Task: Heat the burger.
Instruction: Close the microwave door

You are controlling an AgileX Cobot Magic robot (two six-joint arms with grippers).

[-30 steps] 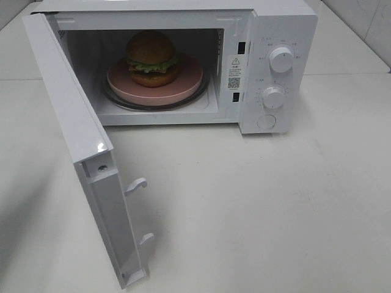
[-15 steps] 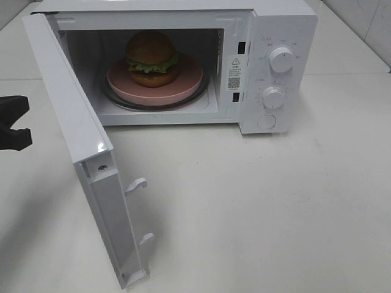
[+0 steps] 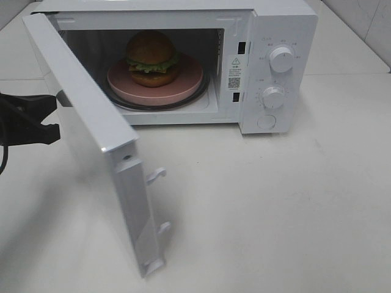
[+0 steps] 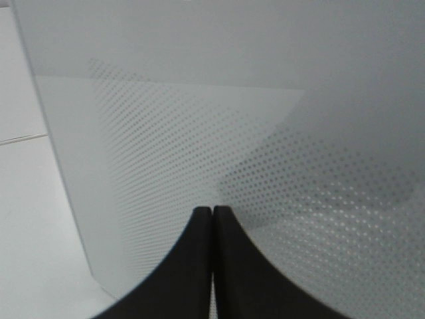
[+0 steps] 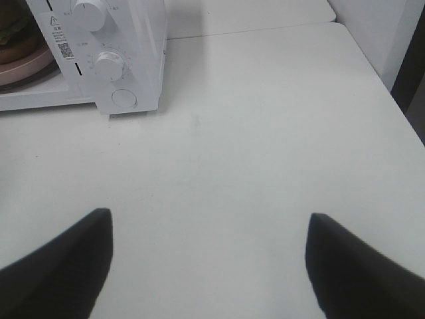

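We have the burger [image 3: 151, 58] in the microwave [image 3: 287, 24]; left jaws together at its open door [image 3: 85, 116], right jaws apart, dials [image 3: 281, 59] unset.

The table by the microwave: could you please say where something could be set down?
Bare: the table in front of the microwave, right of its open door. Crowded: inside, the plate and burger; left of the door, the left gripper.

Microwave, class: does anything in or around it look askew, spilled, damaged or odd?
Nothing stands out. The burger sits upright on its pink plate inside the microwave, nothing is spilled on the table, and the door, partly open with the shut left gripper at its outer face, looks undamaged.
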